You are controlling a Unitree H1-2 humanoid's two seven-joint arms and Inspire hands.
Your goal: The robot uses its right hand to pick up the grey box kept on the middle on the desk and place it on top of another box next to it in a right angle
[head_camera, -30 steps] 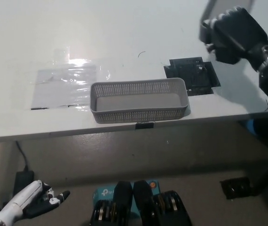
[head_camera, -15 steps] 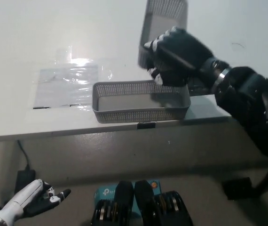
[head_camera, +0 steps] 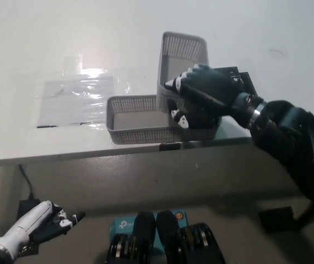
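My right hand (head_camera: 201,93) is clamped around 1 grey box (head_camera: 180,60), holding it crosswise over the right end of the other grey box (head_camera: 137,118) near the desk (head_camera: 146,27) edge. I can't tell whether they're touching. My left hand (head_camera: 36,225) hangs low at the lower left, fingers loosely apart, holding nothing.

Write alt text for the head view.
The black right hand holds a grey basket crosswise over a second basket at the edge of a white desk. The white left hand rests low, below the desk.
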